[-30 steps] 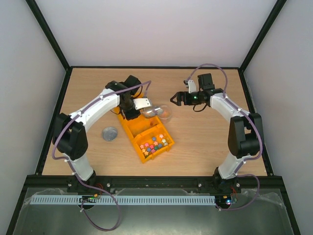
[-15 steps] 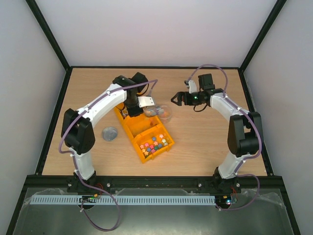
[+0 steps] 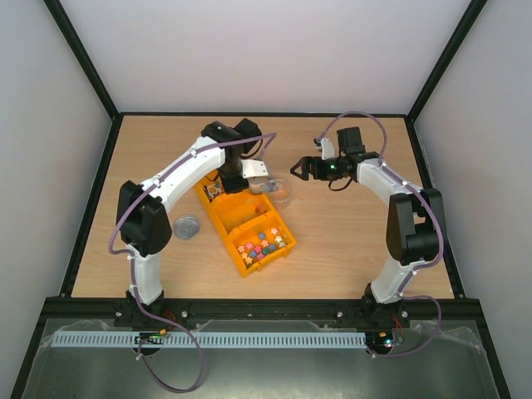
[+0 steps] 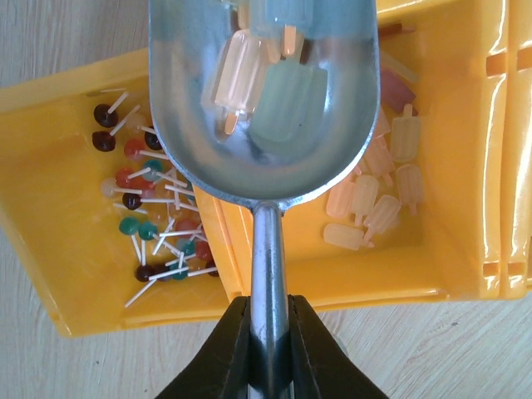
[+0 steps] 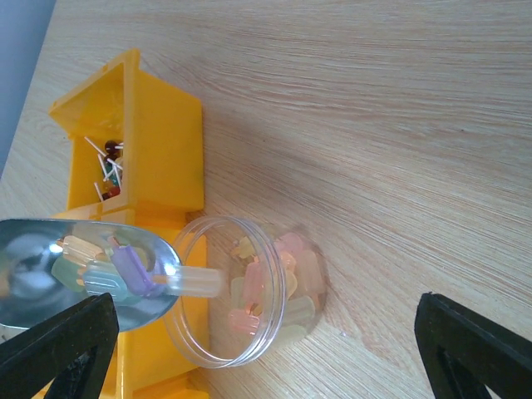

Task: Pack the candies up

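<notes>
Firmly, left claw (image 4: 268, 316) clamping scoop (image 4: 278, 170) handle, right claw (image 3: 298, 170) agape

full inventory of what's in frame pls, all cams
table: 1, light wood, under everything
tray: 1, yellow, table centre
lollipops: many, mixed colours, far-left compartment
popsicle candies: several, pastel, next compartment; more in scoop and jar
star candies: many, mixed colours, near compartment
jar: 1, clear, open, beside tray
lid: 1, greyish, left of tray
scoop: 1, metal, above tray
left gripper: black, shut on scoop handle
right gripper: black, open, near jar
</notes>
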Motion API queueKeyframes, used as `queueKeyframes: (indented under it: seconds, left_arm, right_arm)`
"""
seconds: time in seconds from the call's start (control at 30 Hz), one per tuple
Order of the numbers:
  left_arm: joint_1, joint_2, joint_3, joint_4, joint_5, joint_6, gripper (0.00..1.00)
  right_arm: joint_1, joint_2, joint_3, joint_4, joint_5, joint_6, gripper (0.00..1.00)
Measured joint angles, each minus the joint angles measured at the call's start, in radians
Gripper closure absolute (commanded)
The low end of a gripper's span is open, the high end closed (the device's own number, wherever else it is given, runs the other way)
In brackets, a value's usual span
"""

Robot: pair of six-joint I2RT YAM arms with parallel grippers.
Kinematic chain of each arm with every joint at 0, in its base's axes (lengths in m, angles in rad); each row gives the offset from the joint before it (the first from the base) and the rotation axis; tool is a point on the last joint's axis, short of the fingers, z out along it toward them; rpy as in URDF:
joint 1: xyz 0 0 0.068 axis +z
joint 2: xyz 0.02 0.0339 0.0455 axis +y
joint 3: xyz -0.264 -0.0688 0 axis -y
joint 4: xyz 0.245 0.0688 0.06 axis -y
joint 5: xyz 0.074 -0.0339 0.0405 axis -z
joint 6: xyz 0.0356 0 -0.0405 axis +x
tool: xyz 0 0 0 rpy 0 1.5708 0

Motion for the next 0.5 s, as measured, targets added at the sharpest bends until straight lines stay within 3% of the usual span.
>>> queueKeyframes:
  seconds: [0.5]
  left_arm:
    - [-0.034, 0.001, 0.003, -0.022, -0.090, 0.000, 0.98]
  right_arm:
    - [-0.010, 0.000, -0.005, 0.003, -0.005, 0.001, 0.01]
